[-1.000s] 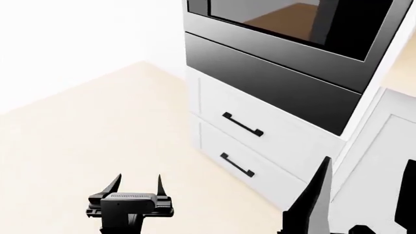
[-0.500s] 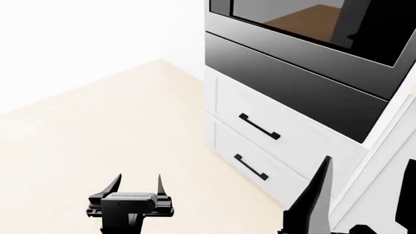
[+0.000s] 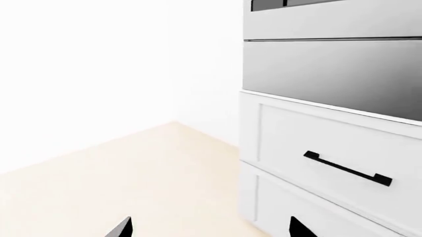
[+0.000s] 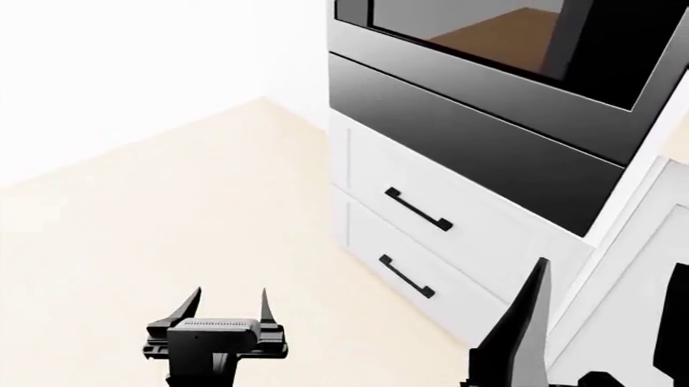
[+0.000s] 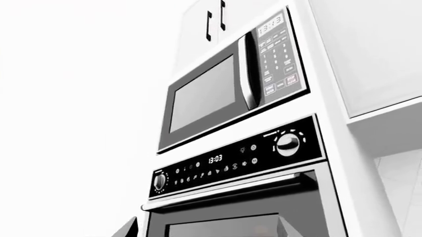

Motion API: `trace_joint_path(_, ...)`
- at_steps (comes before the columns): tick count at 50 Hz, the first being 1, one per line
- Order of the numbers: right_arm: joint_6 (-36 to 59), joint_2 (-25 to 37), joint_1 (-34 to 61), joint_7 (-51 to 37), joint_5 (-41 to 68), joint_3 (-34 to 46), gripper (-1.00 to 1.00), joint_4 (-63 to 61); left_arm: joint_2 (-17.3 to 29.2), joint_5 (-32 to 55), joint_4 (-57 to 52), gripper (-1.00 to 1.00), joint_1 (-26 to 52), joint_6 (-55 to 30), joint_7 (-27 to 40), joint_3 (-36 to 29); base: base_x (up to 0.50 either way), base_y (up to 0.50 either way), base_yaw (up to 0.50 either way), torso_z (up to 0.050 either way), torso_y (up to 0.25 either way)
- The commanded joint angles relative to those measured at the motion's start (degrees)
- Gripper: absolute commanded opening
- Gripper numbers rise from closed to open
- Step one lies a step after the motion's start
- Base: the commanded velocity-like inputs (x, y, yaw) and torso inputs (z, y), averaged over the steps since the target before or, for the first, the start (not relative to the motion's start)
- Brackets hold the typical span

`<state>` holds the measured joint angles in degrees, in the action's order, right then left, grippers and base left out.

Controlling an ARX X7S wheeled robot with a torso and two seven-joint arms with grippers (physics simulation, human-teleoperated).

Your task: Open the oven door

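Your oven door (image 4: 506, 40) remains closed; both the left gripper (image 4: 231, 305) and right gripper (image 4: 603, 306), jaws apart, hang well short.

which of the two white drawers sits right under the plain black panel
The upper drawer, whose top edge meets the windowless black panel. The lower drawer sits beneath it, nearer the floor. Both carry the same black bar handle.
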<state>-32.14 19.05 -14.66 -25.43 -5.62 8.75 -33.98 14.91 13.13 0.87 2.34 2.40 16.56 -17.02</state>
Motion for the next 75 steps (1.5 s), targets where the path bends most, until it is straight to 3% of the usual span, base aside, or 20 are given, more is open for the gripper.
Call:
trace_joint_path(1,0.15,0.22,0.15,-0.18,0.10,0.23,1.00,0.08,0.16,0.16,-0.01,1.00,0.03,0.06,0.21,-0.24,0.13,-0.12,0.00,0.000,0.000)
trace_joint_path(75,0.32,1.51,0.50,-1.50,0.00,1.20,1.00,0.07,1.13,1.13,0.09,1.00,0.29,0.45,1.38,-1.55,0.17,-0.07,0.00,0.000,0.000)
